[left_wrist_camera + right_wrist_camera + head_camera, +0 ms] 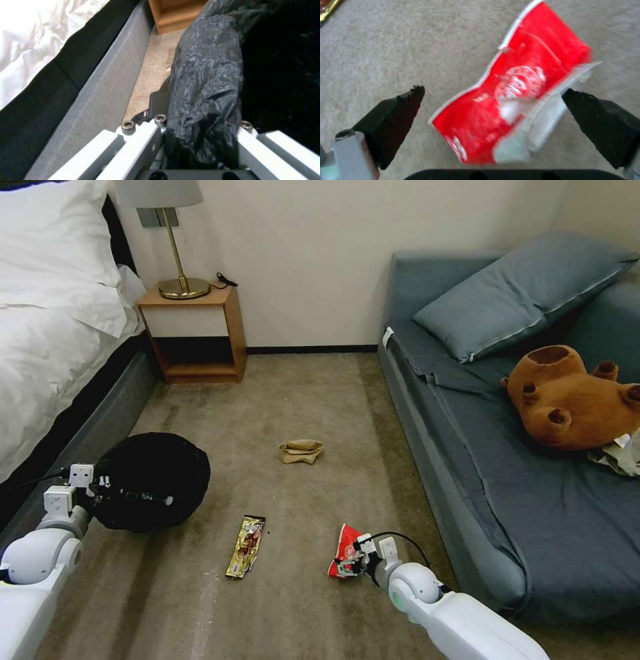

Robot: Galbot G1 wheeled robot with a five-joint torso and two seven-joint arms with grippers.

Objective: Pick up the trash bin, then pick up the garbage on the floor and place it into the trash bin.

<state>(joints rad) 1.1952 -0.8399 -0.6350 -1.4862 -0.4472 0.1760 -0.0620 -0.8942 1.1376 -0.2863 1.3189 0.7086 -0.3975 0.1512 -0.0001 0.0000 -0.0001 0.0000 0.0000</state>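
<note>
Bedroom, looks like a hotel or guest room. Bed (pixel 47 313) along the left wall with white pillow (pixel 50 233) and white sheets hanging over a dark frame. Small wooden nightstand (pixel 193 330) at the far wall beside the bed, open shelf under it, brass lamp (pixel 175 240) with a pale shade on top, black cable by the lamp base. Grey-blue daybed or sofa (pixel 507 460) along the right wall with a matching cushion (pixel 520 290) and a brown plush bear (pixel 573 397) lying on it. Beige carpet floor (pixel 300 400) between bed and sofa, plain cream walls, dark skirting at the far edge of the floor.
</note>
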